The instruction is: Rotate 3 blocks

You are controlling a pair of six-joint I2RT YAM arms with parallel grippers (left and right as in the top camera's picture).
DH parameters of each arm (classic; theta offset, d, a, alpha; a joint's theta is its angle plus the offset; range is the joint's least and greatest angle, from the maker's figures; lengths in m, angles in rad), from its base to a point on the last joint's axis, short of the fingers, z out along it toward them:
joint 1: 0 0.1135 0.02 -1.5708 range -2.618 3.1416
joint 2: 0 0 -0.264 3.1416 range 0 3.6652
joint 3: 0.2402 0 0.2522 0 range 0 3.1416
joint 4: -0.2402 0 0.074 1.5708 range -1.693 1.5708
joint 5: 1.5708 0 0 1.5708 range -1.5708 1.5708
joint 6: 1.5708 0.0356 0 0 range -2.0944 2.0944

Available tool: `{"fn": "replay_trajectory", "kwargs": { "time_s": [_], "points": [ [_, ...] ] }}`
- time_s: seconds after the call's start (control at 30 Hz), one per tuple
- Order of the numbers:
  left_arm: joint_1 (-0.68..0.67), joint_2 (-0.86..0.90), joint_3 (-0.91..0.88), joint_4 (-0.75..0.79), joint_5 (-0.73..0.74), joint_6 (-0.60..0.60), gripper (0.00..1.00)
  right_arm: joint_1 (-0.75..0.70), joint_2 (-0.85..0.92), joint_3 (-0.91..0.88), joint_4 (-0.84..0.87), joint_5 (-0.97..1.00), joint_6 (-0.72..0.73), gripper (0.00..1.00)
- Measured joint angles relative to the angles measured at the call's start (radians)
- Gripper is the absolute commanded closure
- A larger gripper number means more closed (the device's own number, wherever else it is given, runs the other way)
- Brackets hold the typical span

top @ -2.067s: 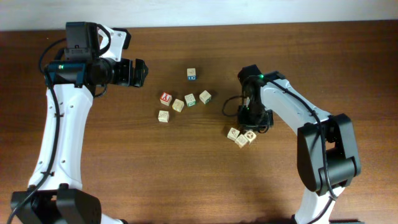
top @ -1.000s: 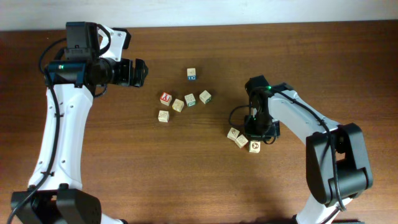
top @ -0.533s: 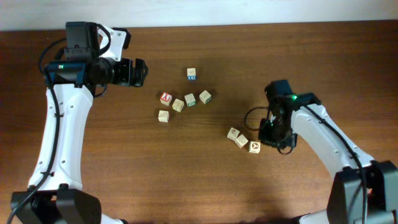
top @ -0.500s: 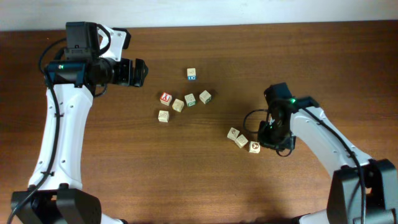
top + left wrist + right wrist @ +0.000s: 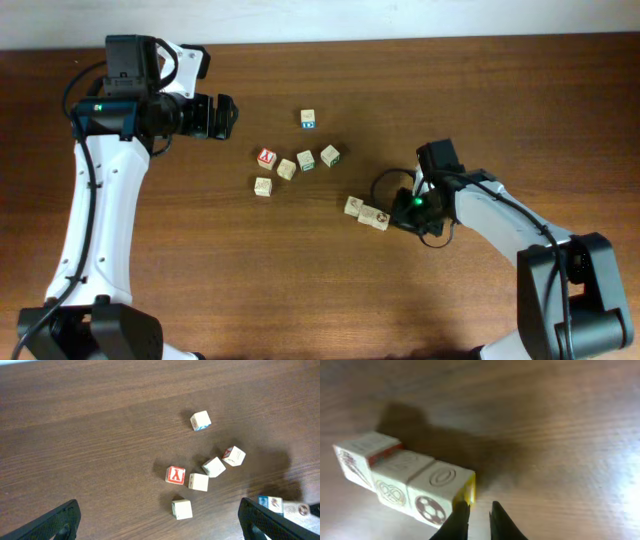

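Note:
Three pale wooden blocks (image 5: pixel 395 477) lie touching in a row; in the overhead view the blocks (image 5: pixel 366 213) sit right of centre. The end block (image 5: pixel 442 491) shows a ball print, and its yellow face (image 5: pixel 470 491) is turned toward my right gripper (image 5: pixel 479 519). That gripper (image 5: pixel 405 208) is low at the row's right end, shut but for a thin slit with nothing in it. Its left finger (image 5: pixel 460 521) touches the yellow edge. My left gripper (image 5: pixel 162 525) hangs open high over the table's left side, far from the row.
A cluster of other cubes lies mid-table: the red-faced cube (image 5: pixel 266 158), three pale ones (image 5: pixel 306 161) beside it and one (image 5: pixel 263 187) below. The blue-marked cube (image 5: pixel 308 119) stands alone farther back. The right arm's cable loops next to the row.
The right gripper swung out to the right, then came back low and left. The three blocks have shifted left as a row. The left arm has not moved.

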Motion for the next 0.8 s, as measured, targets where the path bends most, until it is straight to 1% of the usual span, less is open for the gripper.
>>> {"fn": "replay_trajectory", "kwargs": {
  "time_s": [0.07,0.13,0.2,0.23,0.27,0.3,0.33,0.37,0.4,0.47,0.53,0.63,0.8],
  "points": [
    [0.0,0.0,0.0,-0.001,0.0,0.0,0.01,0.005,0.002,-0.001,0.103,-0.015,0.019,0.84],
    [0.0,0.0,0.0,0.002,0.0,0.0,0.01,0.032,0.049,-0.001,0.209,-0.029,0.041,0.84],
    [0.0,0.0,0.0,-0.001,0.0,0.0,0.01,0.081,0.094,-0.001,0.269,-0.053,0.064,0.85],
    [0.0,0.0,0.0,0.0,0.0,0.0,0.01,0.093,0.095,-0.001,0.284,-0.06,0.073,0.87],
    [0.0,0.0,0.0,-0.001,0.0,0.0,0.01,0.109,0.095,-0.001,0.296,-0.062,0.076,0.87],
    [0.0,0.0,0.0,-0.001,0.0,0.0,0.01,0.114,0.095,0.001,0.297,-0.058,0.076,0.87],
    [0.0,0.0,0.0,0.0,0.0,0.0,0.01,0.112,0.096,0.023,0.264,-0.055,0.064,0.83],
    [0.0,0.0,0.0,0.0,0.0,0.0,0.01,0.106,0.098,0.067,0.19,-0.05,0.037,0.82],
    [0.0,0.0,0.0,0.0,0.0,0.0,0.01,0.097,0.1,0.164,0.122,-0.027,-0.014,0.82],
    [0.0,0.0,0.0,-0.001,0.0,0.0,0.01,0.101,0.1,0.235,0.139,0.002,-0.055,0.82],
    [0.0,0.0,0.0,0.0,0.0,0.0,0.01,0.131,0.115,0.237,0.177,0.033,-0.065,0.82],
    [0.0,0.0,0.0,-0.002,0.0,0.0,0.01,0.217,0.238,0.24,0.234,0.052,-0.085,0.82],
    [0.0,0.0,0.0,-0.001,0.0,0.0,0.01,0.262,0.252,0.24,0.238,0.013,-0.089,0.83]
  ]
}}
